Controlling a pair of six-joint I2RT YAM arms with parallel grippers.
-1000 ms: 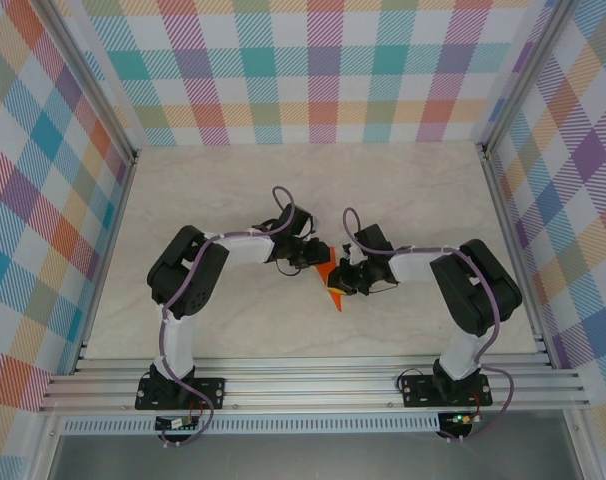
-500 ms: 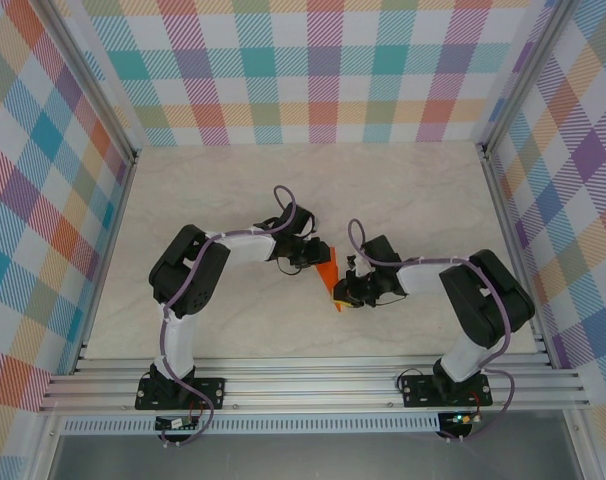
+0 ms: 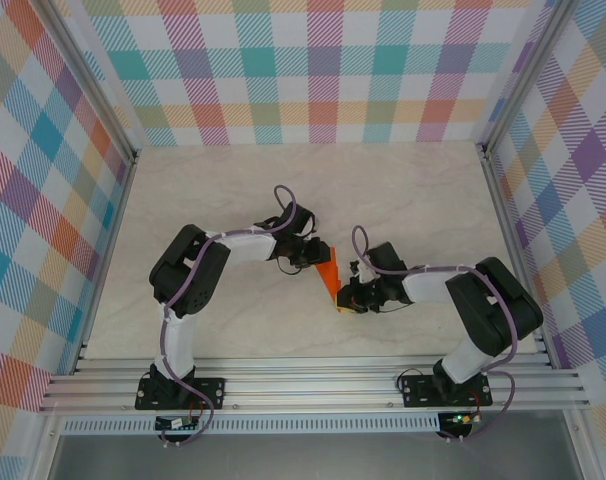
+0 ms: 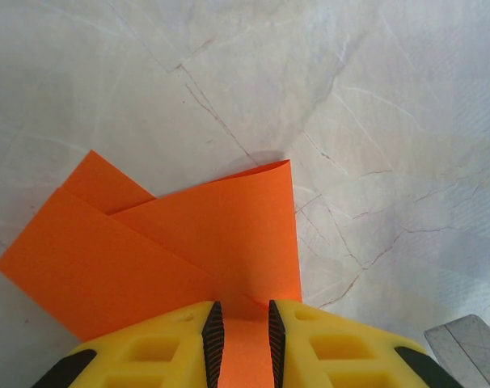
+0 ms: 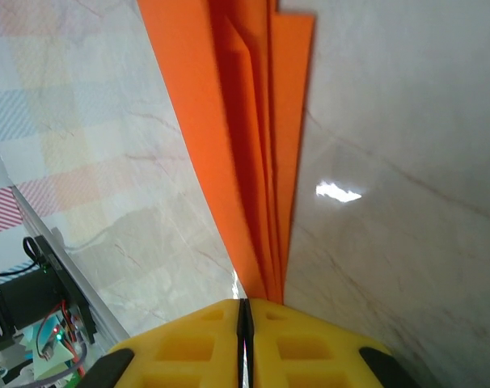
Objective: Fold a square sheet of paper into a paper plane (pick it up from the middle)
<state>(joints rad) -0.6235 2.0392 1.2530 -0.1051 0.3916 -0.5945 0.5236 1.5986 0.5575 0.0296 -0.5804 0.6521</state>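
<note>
Two arms reach inward over the marble-look table — left arm and right arm meet near its middle. L gripper has jaws set narrow, pressing on the folded orange paper with its black pads apart. R gripper jaws are all but closed, pressing on the paper's narrow end, where several layers run together. Paper sits btwn both grippers — whether it touches the table, can't tell.

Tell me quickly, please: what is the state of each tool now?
The left tool is partly open, pressing on the orange paper.
The right tool is all but closed, pressing on the same paper's narrow end.
</note>
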